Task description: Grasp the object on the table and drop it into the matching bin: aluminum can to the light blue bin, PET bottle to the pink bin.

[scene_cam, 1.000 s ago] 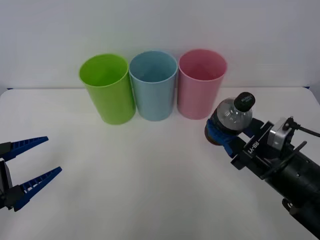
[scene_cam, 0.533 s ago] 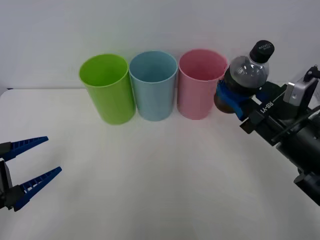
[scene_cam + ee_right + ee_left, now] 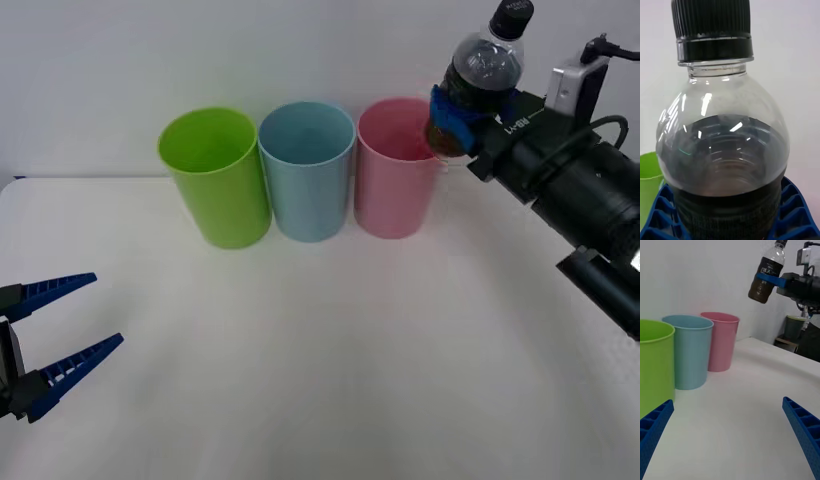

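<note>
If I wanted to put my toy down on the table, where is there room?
The white table is bare across its wide middle, from the three bins forward, between the open left gripper and the right arm. It is crowded at the back: the lime green bin, light blue bin and pink bin stand tightly together, with the right gripper holding the PET bottle above the pink bin's right side.

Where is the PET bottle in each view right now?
Front: PET bottle upper right, held by right gripper, above and right of the pink bin.
Right wrist: bottle close up.
Left wrist: bottle high above the pink bin.
Shared landmark: lime green bin.
</note>
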`<state>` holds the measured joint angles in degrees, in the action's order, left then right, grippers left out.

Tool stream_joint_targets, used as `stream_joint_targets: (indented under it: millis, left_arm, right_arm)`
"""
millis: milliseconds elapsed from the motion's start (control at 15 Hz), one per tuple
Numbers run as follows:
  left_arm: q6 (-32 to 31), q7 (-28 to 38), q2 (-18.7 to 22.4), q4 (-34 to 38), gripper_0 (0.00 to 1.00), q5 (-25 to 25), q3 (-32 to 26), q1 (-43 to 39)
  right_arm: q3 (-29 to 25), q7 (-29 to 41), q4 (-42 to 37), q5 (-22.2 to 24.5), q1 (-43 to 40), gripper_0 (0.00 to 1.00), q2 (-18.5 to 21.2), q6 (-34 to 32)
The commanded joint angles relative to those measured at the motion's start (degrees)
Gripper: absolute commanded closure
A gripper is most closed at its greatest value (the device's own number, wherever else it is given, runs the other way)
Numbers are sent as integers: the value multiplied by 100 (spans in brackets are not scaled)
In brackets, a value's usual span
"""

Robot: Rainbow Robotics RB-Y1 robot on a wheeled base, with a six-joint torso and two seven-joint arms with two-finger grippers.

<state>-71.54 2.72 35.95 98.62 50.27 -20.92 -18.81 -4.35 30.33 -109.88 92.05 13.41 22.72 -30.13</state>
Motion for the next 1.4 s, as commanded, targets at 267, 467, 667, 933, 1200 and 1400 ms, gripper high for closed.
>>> stream_joint_targets:
  millis: [267, 467, 667, 933, 1200, 1400]
  left_arm:
    - [0, 0, 0, 0, 0, 0, 0, 0]
    - [0, 0, 0, 0, 0, 0, 0, 0]
    - [0, 0, 0, 0, 0, 0, 0, 0]
    - [0, 0, 0, 0, 0, 0, 0, 0]
    - [0, 0, 0, 0, 0, 0, 0, 0]
    - [0, 0, 0, 0, 0, 0, 0, 0]
  right_arm:
    - [-49, 105, 1320, 691, 1129, 100, -426, -1]
    - [-66, 193, 1970, 1025, 1604, 100, -611, 34]
    - [4, 193, 2550, 1157, 1955, 100, -716, 148]
    - [312, 193, 3306, 1201, 2430, 100, -734, 596]
    - [347, 184, 3781, 1254, 2711, 100, -734, 693]
    - [356, 193, 3833, 1307, 2702, 100, -734, 702]
